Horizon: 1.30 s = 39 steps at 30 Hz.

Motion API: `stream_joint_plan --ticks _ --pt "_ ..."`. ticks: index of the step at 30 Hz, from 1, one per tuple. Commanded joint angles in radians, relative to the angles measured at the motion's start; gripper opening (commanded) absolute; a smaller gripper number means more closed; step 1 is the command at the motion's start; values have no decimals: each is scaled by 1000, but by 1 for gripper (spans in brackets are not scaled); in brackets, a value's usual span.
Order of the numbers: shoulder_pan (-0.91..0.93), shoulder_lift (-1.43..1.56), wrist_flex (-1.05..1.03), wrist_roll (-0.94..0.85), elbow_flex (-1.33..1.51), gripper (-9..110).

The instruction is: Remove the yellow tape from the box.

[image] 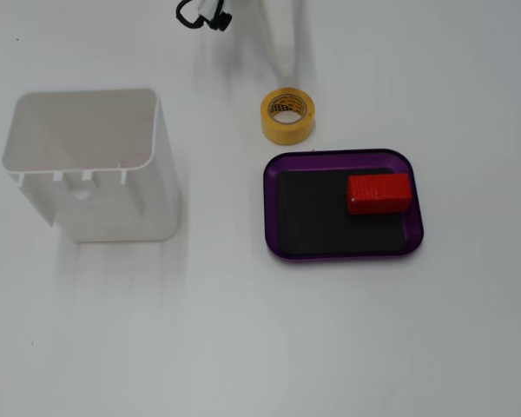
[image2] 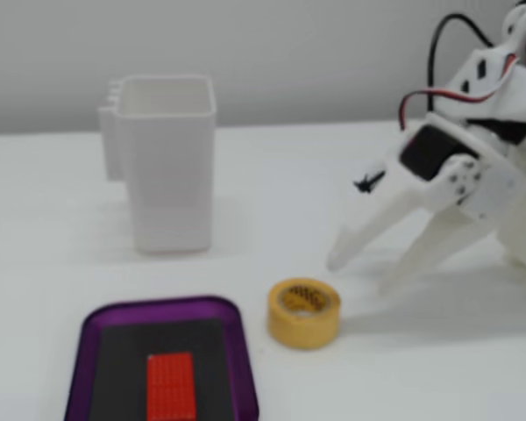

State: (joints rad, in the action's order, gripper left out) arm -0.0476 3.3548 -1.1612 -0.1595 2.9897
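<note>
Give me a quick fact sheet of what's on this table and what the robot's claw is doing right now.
yellow tape: lying flat on the table, just outside the purple tray
tray contents: one red block on the black floor
white container: upright, open-topped, apart from the tray
gripper: open, empty, raised above the table beside the tape, not touching it
task state: tape is out of the tray
</note>
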Motion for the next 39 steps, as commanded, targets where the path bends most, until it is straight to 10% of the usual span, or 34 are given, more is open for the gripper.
stream_joint_plan --ticks 1,12,17,39 --pt "2 84 5 121 55 19" --pt "11 83 -8 193 61 18" --pt "11 83 -8 193 61 -2" --pt "11 83 -6 195 61 3"
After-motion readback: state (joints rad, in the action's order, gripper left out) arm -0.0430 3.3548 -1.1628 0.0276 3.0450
